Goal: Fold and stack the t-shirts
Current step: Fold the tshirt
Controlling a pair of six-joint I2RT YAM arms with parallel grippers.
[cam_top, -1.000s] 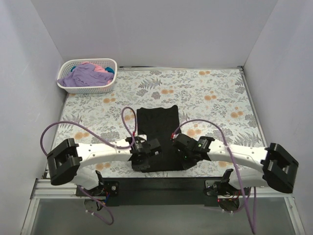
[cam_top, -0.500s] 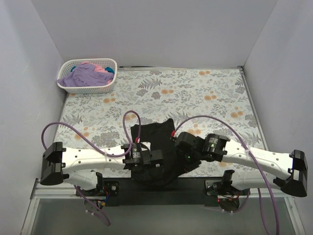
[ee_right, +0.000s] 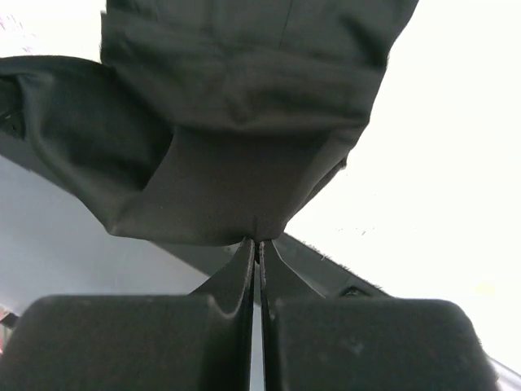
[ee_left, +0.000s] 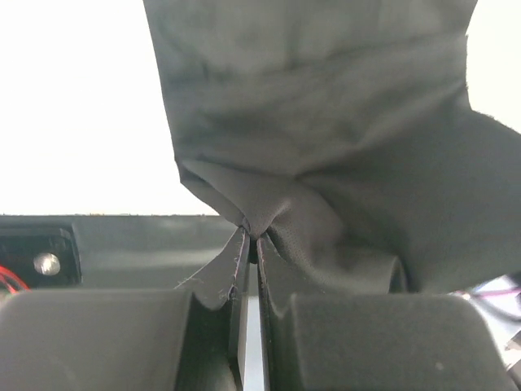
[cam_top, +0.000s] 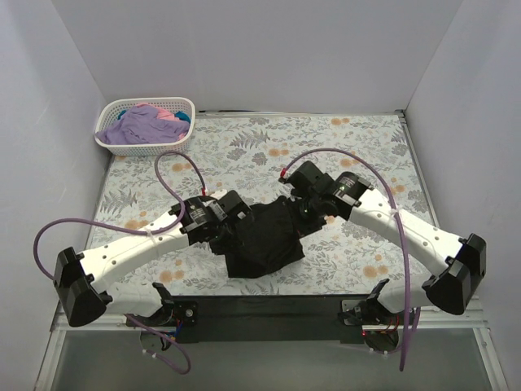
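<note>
The black t-shirt (cam_top: 262, 240) hangs bunched from both my grippers over the flowered table near the front middle. My left gripper (cam_top: 229, 221) is shut on its left edge; the left wrist view shows the black cloth (ee_left: 326, 138) pinched at the fingertips (ee_left: 251, 240). My right gripper (cam_top: 299, 202) is shut on its right edge; the right wrist view shows the cloth (ee_right: 244, 106) pinched at the fingertips (ee_right: 257, 241). The lavender, pink and teal t-shirts (cam_top: 142, 124) lie heaped in the basket.
The white lattice basket (cam_top: 146, 145) stands at the table's far left corner. White walls close in the left, back and right. A black strip (cam_top: 269, 305) runs along the near edge between the arm bases. Purple cables loop above both arms.
Both grippers have moved away from the near edge toward the table's middle, lifting the shirt. The shirt went from flat to bunched and held up.
</note>
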